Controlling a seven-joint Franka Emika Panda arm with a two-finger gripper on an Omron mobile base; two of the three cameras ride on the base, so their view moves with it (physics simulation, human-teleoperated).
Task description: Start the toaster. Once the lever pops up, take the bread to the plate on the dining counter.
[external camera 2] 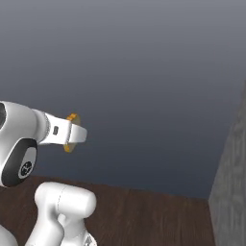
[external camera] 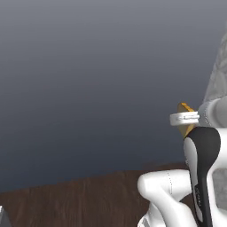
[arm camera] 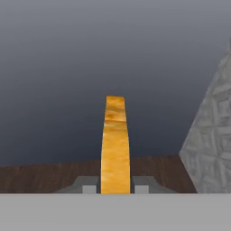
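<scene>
With the gripper (arm camera: 115, 187) clamped edge-on upon the bread (arm camera: 115, 144), held aloft above the dark wood floor (external camera 2: 144, 216) near a grey textured wall (arm camera: 210, 144), the carrying step appears underway; next, the plate must be reached.

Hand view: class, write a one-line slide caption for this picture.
Gripper shut on the bread, seen edge-on, above a dark wooden floor facing a grey wall.
</scene>
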